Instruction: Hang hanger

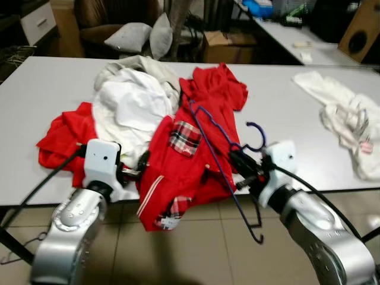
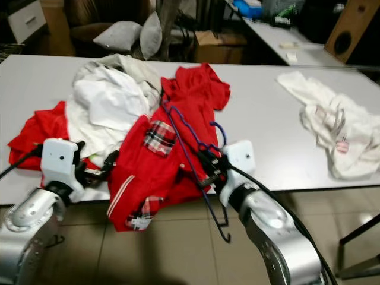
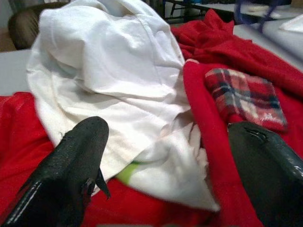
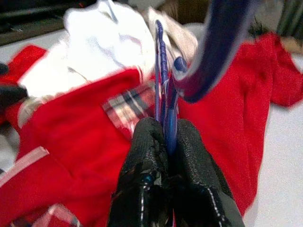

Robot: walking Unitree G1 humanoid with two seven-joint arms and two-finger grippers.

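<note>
So the right gripper (image 4: 165, 137) has its two black fingers pinched tight on the blue hanger (image 1: 217, 148), gripping it near the base of the hook, right at the near edge of the white table (image 1: 53, 83). The hanger lies tilted across the red shirt (image 1: 190, 166): one end reaches up over the red fabric toward the middle of the table, its hook (image 1: 256, 135) curls up just beside the gripper, and the lower end pokes out past the table edge over the tiled floor (image 1: 196, 249). The red shirt has a plaid pocket (image 1: 183, 138) and drapes partly off the front edge of the table. The left gripper (image 3: 165, 156) sits low at the table edge on the other side of the shirt, with its fingers (image 3: 71, 165) spread wide apart and nothing between them, pointing at a crumpled white garment (image 1: 130, 110) that's piled on top of the red stuff. There's a beige piece of clothing (image 1: 139, 65) behind the white one and more red cloth (image 1: 62, 139) sticking out to the robot's left. Way off to the right on the same table is another white clothing heap (image 1: 347, 122), well apart from everything else. In the background there's a grey cushion (image 1: 127, 37) on a dark chair and a cardboard box (image 1: 222, 44).
</note>
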